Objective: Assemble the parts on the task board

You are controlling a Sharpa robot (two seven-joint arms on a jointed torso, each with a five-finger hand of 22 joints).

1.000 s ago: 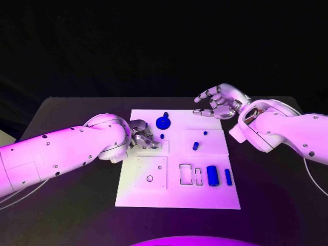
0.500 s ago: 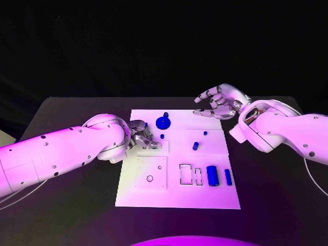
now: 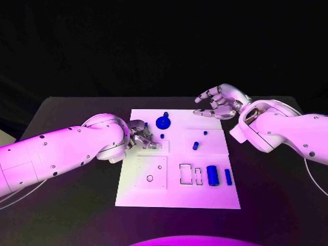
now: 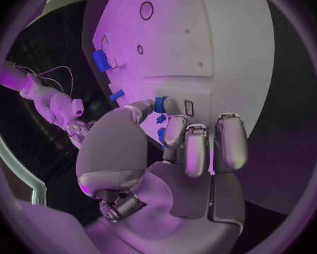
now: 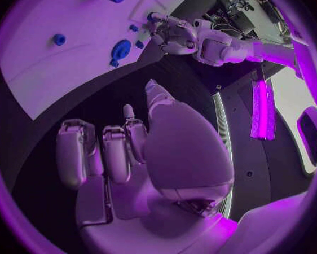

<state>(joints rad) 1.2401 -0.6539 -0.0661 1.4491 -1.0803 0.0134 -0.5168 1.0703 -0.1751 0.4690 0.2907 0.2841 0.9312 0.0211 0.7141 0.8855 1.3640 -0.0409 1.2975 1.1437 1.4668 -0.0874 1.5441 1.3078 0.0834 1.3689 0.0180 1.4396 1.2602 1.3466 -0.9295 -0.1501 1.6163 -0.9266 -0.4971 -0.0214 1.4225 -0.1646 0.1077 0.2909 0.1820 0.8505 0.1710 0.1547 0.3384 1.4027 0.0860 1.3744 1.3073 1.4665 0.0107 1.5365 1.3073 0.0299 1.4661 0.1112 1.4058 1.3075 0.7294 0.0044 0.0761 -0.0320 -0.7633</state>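
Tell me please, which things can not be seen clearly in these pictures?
- Left hand, head view: its own fingers cover the grip, so a hold is uncertain. In the left wrist view its fingers hide what lies under them; a small blue part sits at a fingertip, contact unclear.
- Task board, right wrist view: the circle's rim cuts it off.
- Small blue parts, head view: too small to tell their shape.

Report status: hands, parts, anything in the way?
Left hand pinching a small blue part over the task board. Right hand open, empty, off the board. Nothing blocking.
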